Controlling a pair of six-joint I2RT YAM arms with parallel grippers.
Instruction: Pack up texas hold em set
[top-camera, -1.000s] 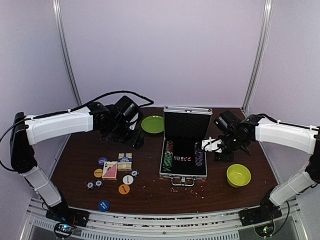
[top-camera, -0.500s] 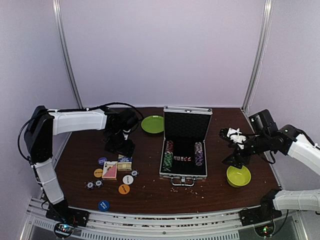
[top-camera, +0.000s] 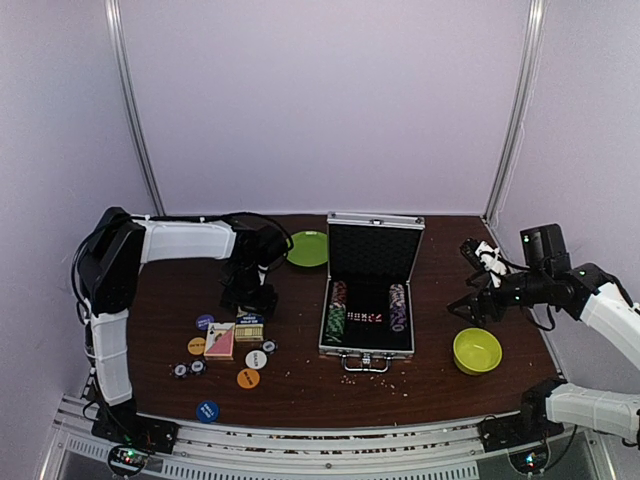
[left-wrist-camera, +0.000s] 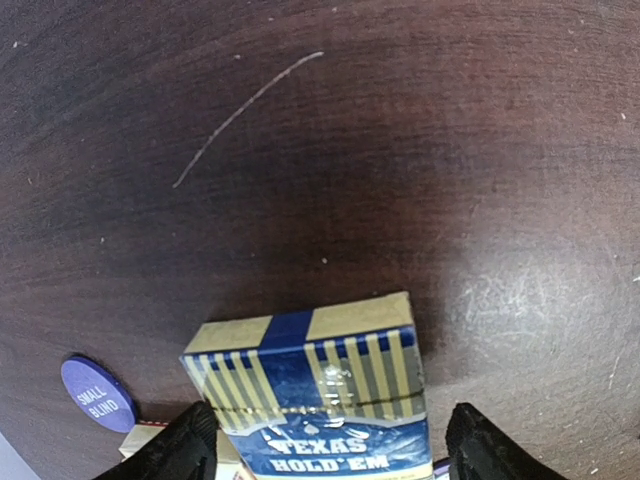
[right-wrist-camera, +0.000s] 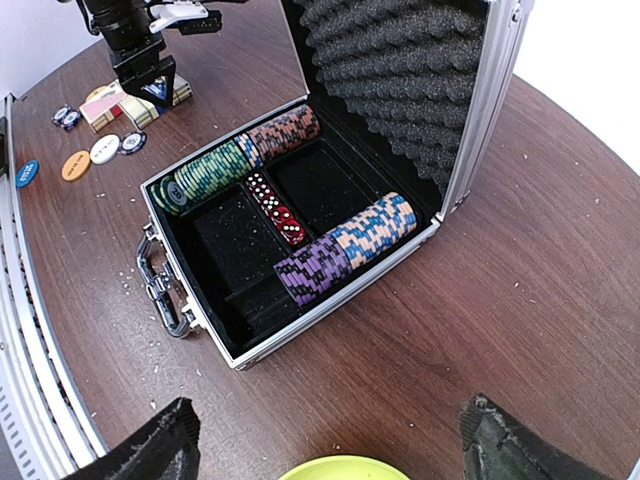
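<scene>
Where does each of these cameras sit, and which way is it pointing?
Top: above and behind the arms, looking down on the table; left arm and right arm both show.
Left wrist: on the left arm, facing straight down at a card deck; the left hand shows as two fingertips at the bottom edge.
Right wrist: on the right arm, looking aslant at the open case; the right hand shows in the bottom corners.
Shared: top and right wrist both show case and deck.
</scene>
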